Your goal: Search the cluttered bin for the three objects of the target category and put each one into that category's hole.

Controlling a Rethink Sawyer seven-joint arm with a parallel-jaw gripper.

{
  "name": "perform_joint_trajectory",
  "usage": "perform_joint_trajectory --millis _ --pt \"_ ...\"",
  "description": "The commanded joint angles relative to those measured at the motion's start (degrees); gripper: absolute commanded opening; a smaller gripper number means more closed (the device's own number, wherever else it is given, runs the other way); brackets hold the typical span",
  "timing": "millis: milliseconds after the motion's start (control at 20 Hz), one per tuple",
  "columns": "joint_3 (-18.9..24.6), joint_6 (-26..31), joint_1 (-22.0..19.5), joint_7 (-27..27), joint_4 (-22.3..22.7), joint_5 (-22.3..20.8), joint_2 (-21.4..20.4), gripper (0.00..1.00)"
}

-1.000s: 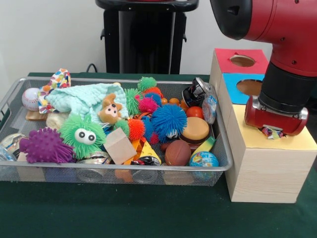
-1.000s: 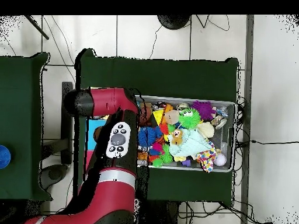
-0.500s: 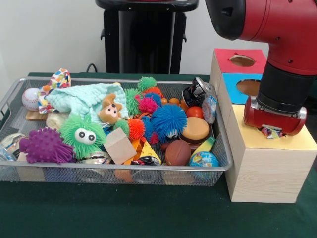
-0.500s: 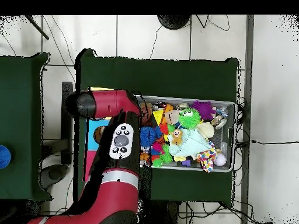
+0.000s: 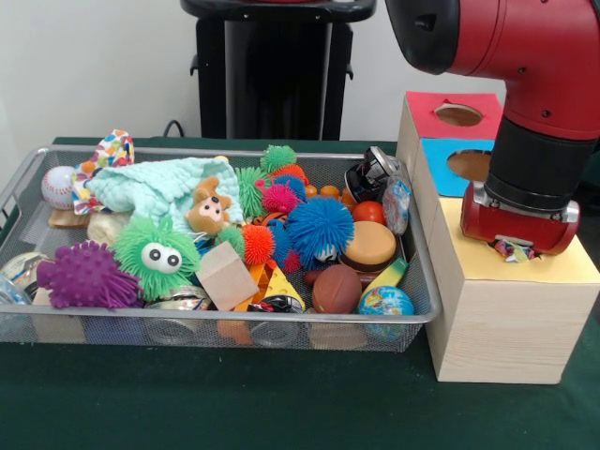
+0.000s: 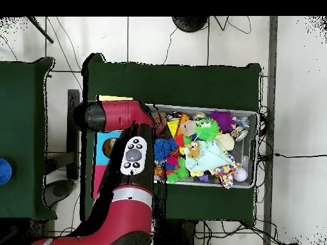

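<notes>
The red arm reaches down to the yellow-topped end (image 5: 562, 267) of the wooden sorting box. My gripper (image 5: 517, 244) is down inside that yellow top's hole, mostly hidden under the red wrist. A scrap of multicoloured patterned cloth (image 5: 514, 250) pokes out just beneath the wrist, touching the yellow surface. The yellow section's hole is hidden by the arm. The red section's hole (image 5: 458, 114) and the blue section's hole (image 5: 472, 165) are uncovered. In the overhead view the arm (image 6: 133, 156) covers most of the box; only parts of the yellow, blue and red sections show.
The wire bin (image 5: 234, 323) left of the box holds a mint cloth (image 5: 155, 183), a patterned cloth (image 5: 114, 148), a small bear (image 5: 208, 208), a green furry ball (image 5: 157, 251), a purple spiky ball (image 5: 86, 275), a blue spiky ball (image 5: 320, 228), a baseball (image 5: 57, 186) and a wooden block (image 5: 227, 274).
The upper arm has swung slightly toward the bin. The wrist stays over the yellow top with the cloth scrap under it. Nothing in the bin has moved.
</notes>
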Motion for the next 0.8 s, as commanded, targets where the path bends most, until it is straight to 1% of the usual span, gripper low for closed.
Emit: perform_joint_trajectory --millis 50,600,800 --pt "2.7 -3.2 -3.5 1.8 9.6 -5.4 8.0 1.00" --pt "-0.3 0.4 -0.4 5.6 7.5 -4.2 6.4 1.00" --pt "-0.6 1.9 0.3 5.4 6.0 -4.0 5.7 1.00"
